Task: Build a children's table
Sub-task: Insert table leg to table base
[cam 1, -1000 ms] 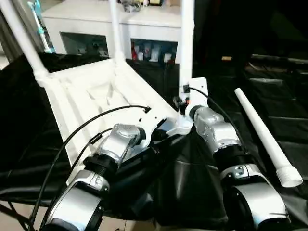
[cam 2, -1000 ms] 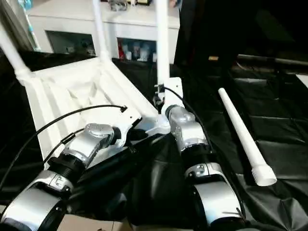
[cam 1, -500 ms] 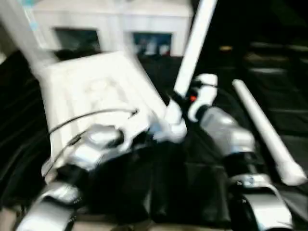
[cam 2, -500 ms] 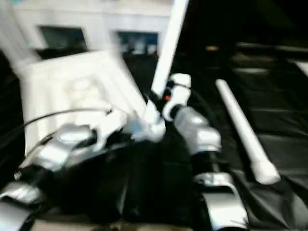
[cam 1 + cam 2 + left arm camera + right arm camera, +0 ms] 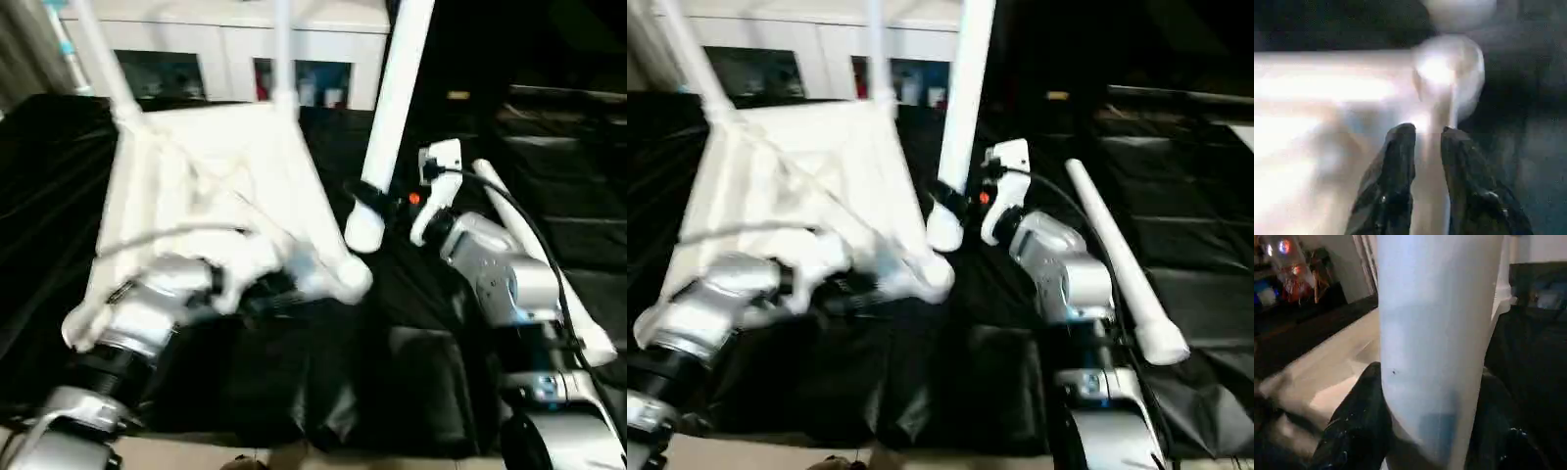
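While the white tabletop (image 5: 211,186) lies upside down on the black surface (image 5: 588,196), the right gripper (image 5: 377,201) has its jaws clamped on a leg (image 5: 397,88) at one o'clock of its near corner; another leg (image 5: 534,259) lies at three o'clock. Left wrist view: the left gripper (image 5: 1427,139) straddles the tabletop's rim, jaws apart. Right wrist view: black fingers (image 5: 1364,416) flank the leg.
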You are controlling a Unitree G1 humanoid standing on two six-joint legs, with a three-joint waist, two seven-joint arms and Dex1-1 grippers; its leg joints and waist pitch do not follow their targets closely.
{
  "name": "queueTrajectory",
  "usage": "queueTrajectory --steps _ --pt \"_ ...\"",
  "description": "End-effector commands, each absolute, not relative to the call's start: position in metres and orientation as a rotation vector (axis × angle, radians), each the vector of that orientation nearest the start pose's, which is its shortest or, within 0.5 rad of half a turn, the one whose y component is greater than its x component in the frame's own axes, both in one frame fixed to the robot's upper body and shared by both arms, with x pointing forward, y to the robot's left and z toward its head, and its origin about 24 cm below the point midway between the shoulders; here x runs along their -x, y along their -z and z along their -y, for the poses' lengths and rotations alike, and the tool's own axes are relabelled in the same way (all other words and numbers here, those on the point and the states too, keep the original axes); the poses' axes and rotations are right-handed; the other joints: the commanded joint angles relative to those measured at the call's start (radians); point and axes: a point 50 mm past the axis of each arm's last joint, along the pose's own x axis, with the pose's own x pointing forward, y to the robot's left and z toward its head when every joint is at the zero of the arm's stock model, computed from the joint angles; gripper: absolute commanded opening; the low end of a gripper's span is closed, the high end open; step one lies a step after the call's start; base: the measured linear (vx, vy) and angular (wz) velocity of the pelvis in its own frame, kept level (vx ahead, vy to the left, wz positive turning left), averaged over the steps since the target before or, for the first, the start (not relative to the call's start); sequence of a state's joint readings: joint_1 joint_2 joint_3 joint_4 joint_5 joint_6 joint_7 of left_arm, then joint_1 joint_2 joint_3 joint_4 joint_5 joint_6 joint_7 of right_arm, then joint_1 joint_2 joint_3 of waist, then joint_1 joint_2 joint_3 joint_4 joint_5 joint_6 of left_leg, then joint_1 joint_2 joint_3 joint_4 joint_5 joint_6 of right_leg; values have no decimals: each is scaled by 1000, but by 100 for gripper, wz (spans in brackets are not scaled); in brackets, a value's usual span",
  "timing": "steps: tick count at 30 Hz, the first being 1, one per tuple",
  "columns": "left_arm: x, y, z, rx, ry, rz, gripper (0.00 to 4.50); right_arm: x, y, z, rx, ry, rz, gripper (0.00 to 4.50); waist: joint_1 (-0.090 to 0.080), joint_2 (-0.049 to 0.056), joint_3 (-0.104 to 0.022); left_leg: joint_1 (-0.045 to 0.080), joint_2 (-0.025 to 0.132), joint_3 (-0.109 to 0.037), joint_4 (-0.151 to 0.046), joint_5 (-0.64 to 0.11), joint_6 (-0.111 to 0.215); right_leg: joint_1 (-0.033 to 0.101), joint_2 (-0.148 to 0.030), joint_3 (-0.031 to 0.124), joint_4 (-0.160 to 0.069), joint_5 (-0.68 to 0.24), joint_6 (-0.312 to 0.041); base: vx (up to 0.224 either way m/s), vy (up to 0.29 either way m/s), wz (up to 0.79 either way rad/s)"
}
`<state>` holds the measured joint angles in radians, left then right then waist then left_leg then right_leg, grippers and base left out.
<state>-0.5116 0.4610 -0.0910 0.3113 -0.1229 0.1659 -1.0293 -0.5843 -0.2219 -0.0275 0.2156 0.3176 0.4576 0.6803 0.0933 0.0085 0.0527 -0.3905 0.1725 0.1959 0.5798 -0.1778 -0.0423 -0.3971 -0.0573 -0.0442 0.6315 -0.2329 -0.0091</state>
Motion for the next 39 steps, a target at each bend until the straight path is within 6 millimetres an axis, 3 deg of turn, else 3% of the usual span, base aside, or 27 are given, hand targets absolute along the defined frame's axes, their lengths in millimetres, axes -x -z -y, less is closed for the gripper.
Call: queueTrajectory --steps 1,4,5,6,11,18,27,31,32,33,38,39 --pt "-320 -137 -171 -201 1054 -27 149 -333 -140 122 -55 -857 -43 181 4 6 -69 25 61 -28 -53 -70 25 55 -88 48 -52 165 -252 0 0 0" --pt "-323 -174 -164 63 1043 136 166 -326 -141 119 -23 -920 -56 181 7 6 -71 25 59 -24 -45 -56 33 55 -83 46 -44 202 -283 0 0 0" --pt "-324 -174 -164 70 1043 139 166 -325 -141 119 -22 -923 -56 181 10 5 -70 26 58 -24 -43 -60 41 52 -83 46 -47 197 -285 0 0 0" --pt "-328 -189 -154 184 1042 187 192 -319 -143 113 -8 -977 -55 181 11 4 -70 21 56 -25 -42 -61 49 56 -83 46 -46 185 -282 0 0 0" --pt "-333 -199 -131 299 1081 196 226 -312 -144 102 19 -1029 -48 181 14 3 -67 21 58 -28 -41 -70 49 55 -85 48 -55 112 -251 0 0 0" --pt "-332 -195 -112 295 1124 124 285 -308 -147 97 39 -1053 -40 181 17 4 -71 20 55 -30 -37 -63 41 58 -82 49 -54 116 -228 0 0 0" --pt "-317 -197 -93 422 1287 121 367 -307 -148 97 58 -1047 -46 181 19 -1 -71 19 55 -28 -34 -55 46 58 -82 49 -50 130 -251 0 0 0" --pt "-319 -190 -92 350 1256 94 400 -307 -148 96 57 -1051 -50 181 19 -2 -69 20 55 -30 -35 -74 46 57 -82 50 -56 80 -224 0 0 0" --pt "-319 -189 -91 348 1256 91 400 -307 -149 96 58 -1051 -50 181 19 0 -68 20 54 -30 -35 -84 38 58 -83 50 -58 57 -219 0 0 0" --pt "-320 -189 -92 342 1254 86 364 -307 -149 96 59 -1052 -49 181 19 0 -68 20 55 -31 -36 -88 31 58 -82 50 -58 45 -216 0 0 0" --pt "-319 -187 -93 334 1257 60 349 -308 -150 95 63 -1054 -44 181 18 3 -71 20 54 -32 -35 -76 26 57 -79 49 -53 85 -215 0 0 0" --pt "-320 -187 -94 334 1250 56 315 -307 -150 94 63 -1055 -42 181 19 3 -72 20 53 -31 -34 -73 27 57 -79 49 -52 94 -218 0 0 0"
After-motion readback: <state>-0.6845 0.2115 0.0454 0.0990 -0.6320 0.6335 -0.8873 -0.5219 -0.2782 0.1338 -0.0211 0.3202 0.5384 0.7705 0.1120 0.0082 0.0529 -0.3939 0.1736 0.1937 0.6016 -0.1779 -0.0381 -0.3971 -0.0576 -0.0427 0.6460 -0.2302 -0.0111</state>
